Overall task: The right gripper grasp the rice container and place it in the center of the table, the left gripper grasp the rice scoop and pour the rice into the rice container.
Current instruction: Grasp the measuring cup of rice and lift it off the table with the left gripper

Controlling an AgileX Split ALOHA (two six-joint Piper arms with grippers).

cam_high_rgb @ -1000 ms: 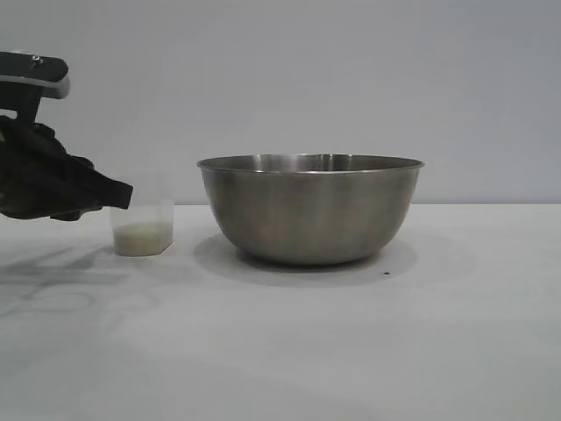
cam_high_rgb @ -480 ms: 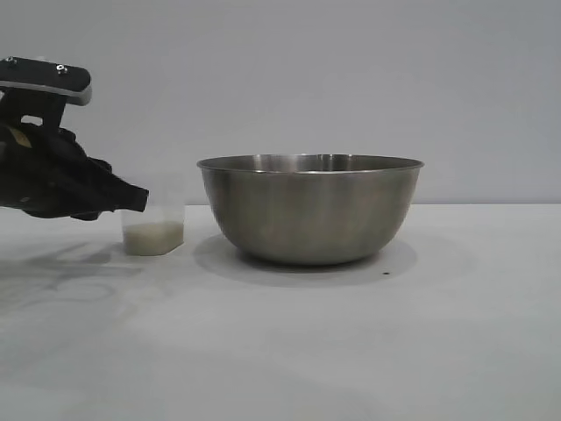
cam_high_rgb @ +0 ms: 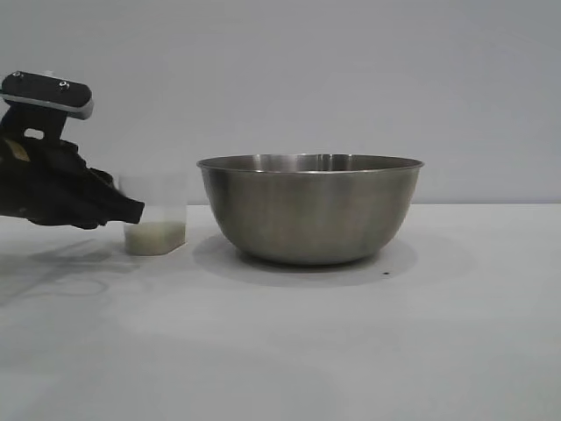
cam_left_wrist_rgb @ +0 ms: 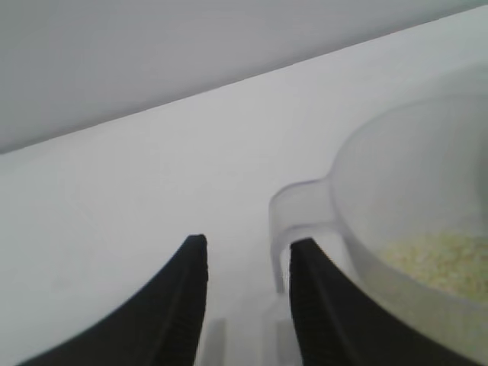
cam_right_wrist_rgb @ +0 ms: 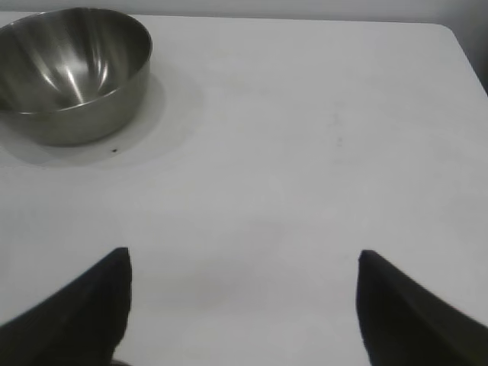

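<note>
— Left wrist view is showing it best: the left gripper (cam_left_wrist_rgb: pixel 245 305) is closing its jaws to a narrow gap, and the loop handle of the rice scoop (cam_left_wrist_rgb: pixel 412 198) is sitting in that gap, pressed against one finger. It is not looking like a pinch on the handle yet, up at the fingertips, with the right tip close by it and the left one standing clear of it.

— And the cup body?

— It is lying just past the fingertips, off to one side of them, with the rice (cam_left_wrist_rgb: pixel 438 259) resting as a shallow layer in its bottom. The base is sitting on the table (cam_high_rgb: pixel 351 333), or barely off it.

— So what is the step asking for?

— I am thinking a pinch first, then a level lift, since a handle grip that far off centre is inviting the cup to swing. The rice container (cam_high_rgb: pixel 309 210) is waiting beyond the scoop, ahead of the jaws, its rim standing higher than the cup's. The scoop is needing to clear that rim before any tipping is starting.

— The other arm?

— The right gripper (cam_right_wrist_rgb: pixel 244 305) is hanging back with jaws spread wide, holding nothing, the bowl well apart from them.
</note>
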